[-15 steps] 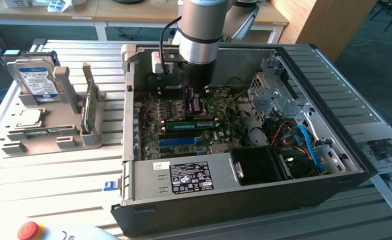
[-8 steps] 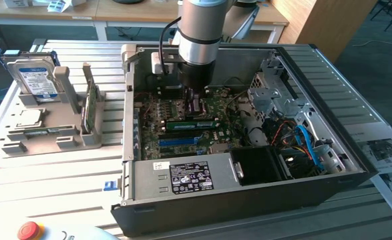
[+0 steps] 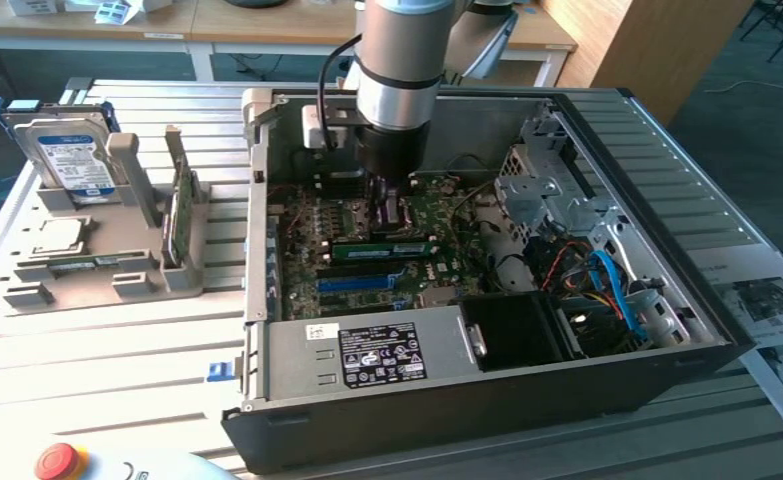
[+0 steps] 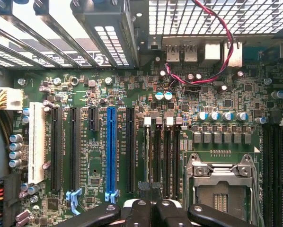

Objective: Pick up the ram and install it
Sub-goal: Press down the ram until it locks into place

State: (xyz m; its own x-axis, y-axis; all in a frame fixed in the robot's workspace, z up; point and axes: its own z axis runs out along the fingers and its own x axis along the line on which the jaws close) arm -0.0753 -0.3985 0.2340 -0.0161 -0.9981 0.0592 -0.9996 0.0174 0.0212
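While the silver-and-black robot arm (image 3: 398,80) reaches down into the large open black computer case (image 3: 498,400), which lies on its side on the slatted grey tabletop (image 3: 98,350), the work sits over the green motherboard (image 3: 364,255). The grey plastic parts tray (image 3: 84,270) at the exterior view's left carries a blue-labelled silver hard drive (image 3: 64,150) and a larger green card standing on edge (image 3: 178,215). The jaws (image 4: 151,208) are drawn fully together, just above the row of black memory slots (image 4: 163,161). The ram, a thin green circuit-board stick (image 3: 380,247), lies on the board just below the arm's tip, its long axis running from the exterior view's left to its right, roughly level with the board. Whether it is fully seated or pinched between the tips I cannot quite tell; it looks lodged in a slot. The risk, as I judge it, is a skewed stick: pressing one end first would jam it or bend slot contacts, and a side slip could scrape nearby capacitors.
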